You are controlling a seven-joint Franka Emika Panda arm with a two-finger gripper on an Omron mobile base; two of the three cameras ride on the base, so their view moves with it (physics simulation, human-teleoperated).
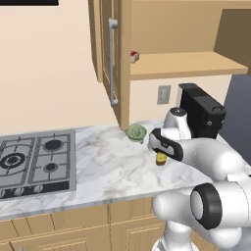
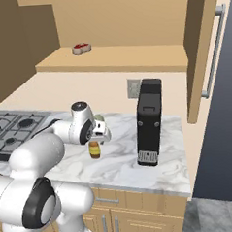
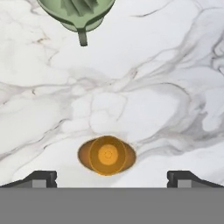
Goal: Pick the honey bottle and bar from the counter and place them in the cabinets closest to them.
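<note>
Fingertips (image 3: 43,178) sit at the bottom of the hand view, spread wide, nothing between them. Gripper (image 3: 112,179) points straight down over the bottle (image 3: 106,155).

Bottle: seen from above as an amber-orange oval with a round cap ring at centre. In the base views it stands upright on the counter (image 1: 108,166), amber body, yellowish lower band; the top is hidden by the hand. No readable text on it. One bottle.

Bar (image 2: 81,48): small red-and-white packet lying on the open cabinet shelf (image 2: 134,58), near the shelf's left end in the right view. Lettering too small to read. One bar.

Green lump (image 1: 136,132): one, on the counter just behind the bottle, close to the wall; in the hand view it has a short stem toward the bottle, not touching it.

Coffee machine (image 2: 150,120): one, black, upright on the counter to the right of the bottle, well apart from it. Wall outlet (image 2: 133,88) just behind it.

Cabinet door (image 1: 113,59) is swung open, one long silver handle (image 1: 112,61) vertical on it. A second door with its own handle (image 2: 212,49) stands at the right in the right view.

Hob (image 1: 34,162): one, on the left of the counter; three burners visible in the left view.
</note>
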